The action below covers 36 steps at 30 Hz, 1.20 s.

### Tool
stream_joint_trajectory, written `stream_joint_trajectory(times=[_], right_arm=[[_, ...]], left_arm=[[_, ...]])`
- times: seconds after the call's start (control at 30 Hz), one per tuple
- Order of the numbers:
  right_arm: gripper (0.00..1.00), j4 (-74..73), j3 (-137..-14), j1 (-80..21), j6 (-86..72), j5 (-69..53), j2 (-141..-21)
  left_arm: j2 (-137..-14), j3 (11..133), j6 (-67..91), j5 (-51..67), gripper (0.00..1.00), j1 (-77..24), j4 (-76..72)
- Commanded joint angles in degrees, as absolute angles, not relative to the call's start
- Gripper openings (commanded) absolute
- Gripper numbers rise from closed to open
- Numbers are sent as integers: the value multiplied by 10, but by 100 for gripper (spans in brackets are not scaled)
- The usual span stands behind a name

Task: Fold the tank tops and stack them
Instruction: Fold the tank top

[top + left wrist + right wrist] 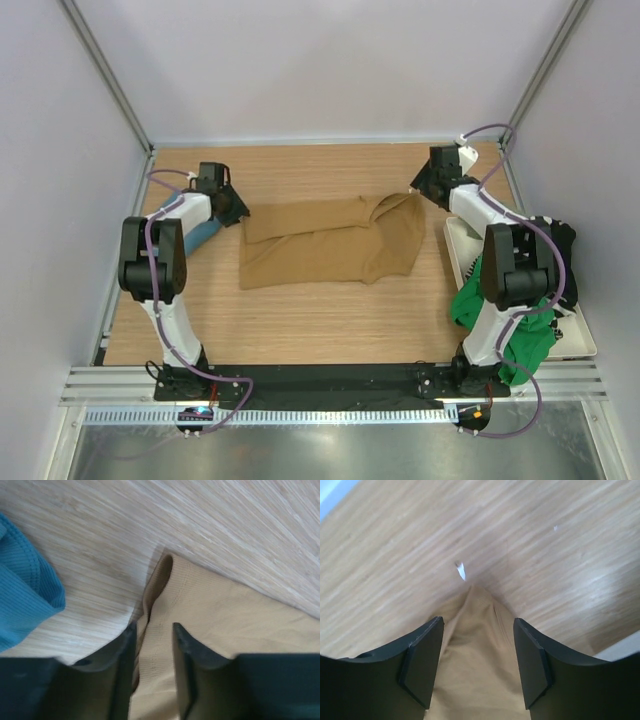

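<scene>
**Claws spread at both far corners of the tan top**

My left claw (153,626) is low over the table (300,320), at the far left corner of the tan top (320,245). Its fingers stand a little apart. A strip of the tan hem lies in the narrow gap between them, and it looks flat and not pinched. I cannot tell if the pads touch the cloth. Just beyond the fingertips the tan edge makes a small raised loop.

My right claw (478,622) is at the far right corner of the same top. Its fingers are wide apart. The pointed tan corner lies between them, clear of both pads. A small white scrap (461,571) lies on the wood just beyond this corner.

The tan top lies on the far middle of the table, with its long side from left to right. It is wrinkled, and a long flap along its far edge lies over the rest.

The teal top (25,605) lies folded to the left of it, partly under my left arm. Bare wood shows between the two tops.

On the right side is a white tray (455,245). The green top (465,300) is heaped on it near my right base. The black top (558,235) lies further back, partly hidden by my right arm.
</scene>
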<state>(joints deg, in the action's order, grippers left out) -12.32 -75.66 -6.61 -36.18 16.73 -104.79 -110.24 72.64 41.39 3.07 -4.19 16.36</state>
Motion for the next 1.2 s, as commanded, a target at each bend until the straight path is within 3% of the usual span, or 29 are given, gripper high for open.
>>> stream_joint_trajectory(times=[0.0, 0.07, 0.27, 0.4, 0.47, 0.6, 0.77, 0.87, 1.17], right_arm=[[63, -101, -708, -70, -357, 132, -978], [59, -101, -684, -80, -345, 92, -955], [57, -167, -601, -148, -304, 57, -871], [60, -207, -542, -207, -300, 54, -830], [65, -214, -518, -228, -320, 65, -805], [67, -211, -447, -232, -362, 89, -764], [60, -175, -374, -232, -386, 59, -719], [52, -160, -361, -245, -374, 26, -711], [54, -120, -372, -326, -365, 7, -744]], left_arm=[[-1048, 732, 410, 28, 40, -38, 170], [-1019, 714, 417, 25, 51, -38, 171], [-919, 618, 433, 5, 64, -50, 179], [-827, 556, 446, -40, 77, -73, 227], [-802, 517, 458, -47, 89, -85, 237], [-747, 462, 474, -26, 91, -90, 248], [-668, 397, 477, -16, 82, -91, 248], [-639, 365, 477, -4, 79, -91, 243], [-627, 314, 486, -17, 76, -91, 218]])
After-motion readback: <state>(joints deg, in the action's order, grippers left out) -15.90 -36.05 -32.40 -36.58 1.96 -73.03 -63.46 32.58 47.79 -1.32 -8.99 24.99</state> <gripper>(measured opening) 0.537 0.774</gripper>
